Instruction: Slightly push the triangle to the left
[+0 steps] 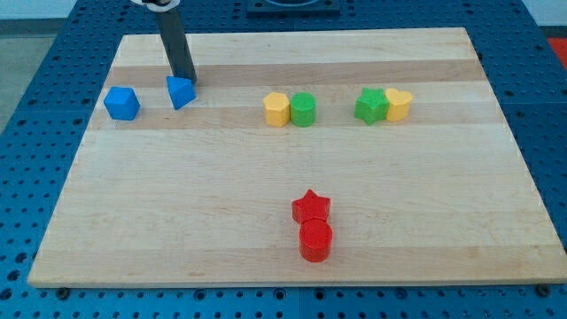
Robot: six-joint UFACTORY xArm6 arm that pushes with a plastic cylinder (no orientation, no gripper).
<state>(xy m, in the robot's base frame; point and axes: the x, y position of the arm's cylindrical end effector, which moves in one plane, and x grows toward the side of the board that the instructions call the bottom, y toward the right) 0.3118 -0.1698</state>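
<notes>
A blue triangle block (180, 92) lies near the board's upper left. My tip (187, 79) stands right at the triangle's upper right edge, touching or almost touching it. A blue cube (121, 103) lies to the left of the triangle, a short gap apart.
A yellow hexagon block (276, 109) and a green cylinder (303, 109) sit side by side at the upper middle. A green star (370, 105) and a yellow heart (398, 104) sit at the upper right. A red star (311, 206) and a red cylinder (315, 240) lie near the bottom middle of the wooden board (177, 221).
</notes>
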